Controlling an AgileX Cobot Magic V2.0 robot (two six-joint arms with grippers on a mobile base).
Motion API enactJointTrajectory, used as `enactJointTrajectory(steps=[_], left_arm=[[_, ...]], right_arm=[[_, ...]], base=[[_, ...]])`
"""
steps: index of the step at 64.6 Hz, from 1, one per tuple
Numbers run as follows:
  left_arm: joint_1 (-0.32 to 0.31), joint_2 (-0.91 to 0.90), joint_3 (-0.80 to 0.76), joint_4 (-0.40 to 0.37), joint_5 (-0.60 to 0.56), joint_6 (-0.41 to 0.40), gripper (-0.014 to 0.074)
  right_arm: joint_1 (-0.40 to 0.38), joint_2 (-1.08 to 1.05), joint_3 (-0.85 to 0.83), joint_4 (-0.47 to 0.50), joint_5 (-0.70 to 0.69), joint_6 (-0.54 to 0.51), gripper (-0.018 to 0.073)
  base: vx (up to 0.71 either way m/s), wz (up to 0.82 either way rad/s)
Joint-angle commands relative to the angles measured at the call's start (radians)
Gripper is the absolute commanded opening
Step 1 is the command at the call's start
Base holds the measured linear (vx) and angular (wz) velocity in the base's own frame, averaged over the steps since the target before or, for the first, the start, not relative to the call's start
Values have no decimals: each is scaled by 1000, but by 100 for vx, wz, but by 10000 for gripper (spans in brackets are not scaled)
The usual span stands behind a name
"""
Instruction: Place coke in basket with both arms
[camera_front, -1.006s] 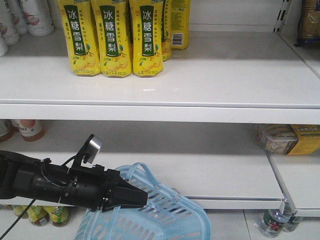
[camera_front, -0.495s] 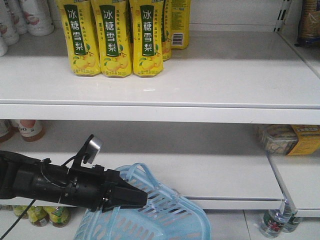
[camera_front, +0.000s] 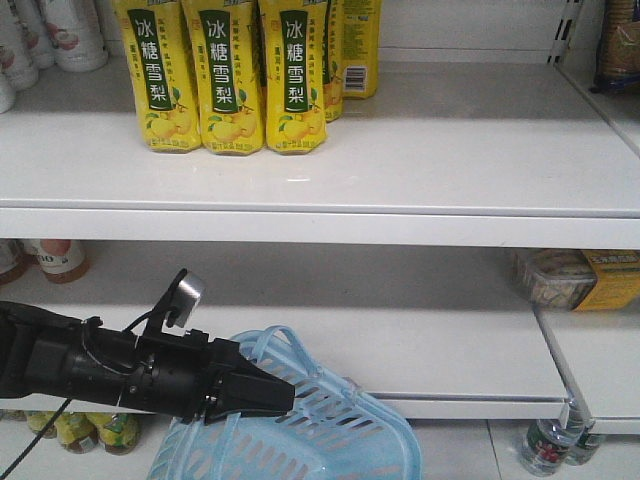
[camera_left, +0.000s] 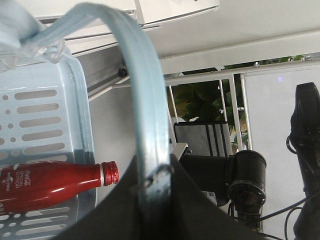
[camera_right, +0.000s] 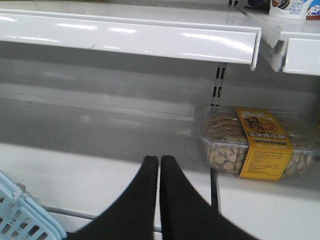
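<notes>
The left tapered black tool (camera_front: 285, 398) is clamped on one pale blue loop handle (camera_left: 145, 105) of the pale blue slotted plastic shopping basket (camera_front: 340, 440); in the left wrist view the handle strip runs down into the dark jaws and is pinched there, and in the front view the tool tip sits at the basket's near rim with the black cylindrical left arm (camera_front: 90, 365) reaching in from the left edge, a small silver camera (camera_front: 186, 290) standing up on top of it. Inside the basket, seen through the left wrist view, the small red-wrapped cola bottle with a red cap and white script (camera_left: 52, 182) lies on its side against the slotted wall, its cap pointing toward the handle. The right black tool (camera_right: 159, 165) shows in its own wrist view with its two fingers pressed together and nothing between them, held above the white lower shelf (camera_right: 90, 170); a corner of the blue basket shows at the bottom left of that view, apart from the tool. Beyond and to the right of it a clear plastic box of snacks with a yellow label (camera_right: 255, 142) rests on the shelf. In the front view, yellow pear-drink bottles with green labels (camera_front: 225, 75) stand in a row on the white upper shelf (camera_front: 420, 160)
</notes>
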Motion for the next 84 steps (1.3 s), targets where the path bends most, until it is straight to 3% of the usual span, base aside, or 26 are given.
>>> enactJointTrajectory(steps=[1,36,47,60,74,84], left_arm=[[-2,-45,-27,-105,93,14,-6],[-8,-45,-27,-105,92,14,-6],[-15,-53,-27,-102,162,7,-6],[-52,-178,39,-79,128,9,-6],[-52,-344,122,-73,124,10,-6],[-52,-477,124,-22,104,10,-6]], right_arm=[[-1,19,-26,17,-77,-3,-10],[-1,19,-26,17,-77,-3,-10],[-1,19,-26,16,-77,-3,-10],[-1,19,-26,16,-77,-3,-10],[-1,19,-26,16,-77,-3,-10],[-1,19,-26,16,-77,-3,-10]], base=[[0,0],[0,0],[0,0],[0,0],[0,0],[0,0]])
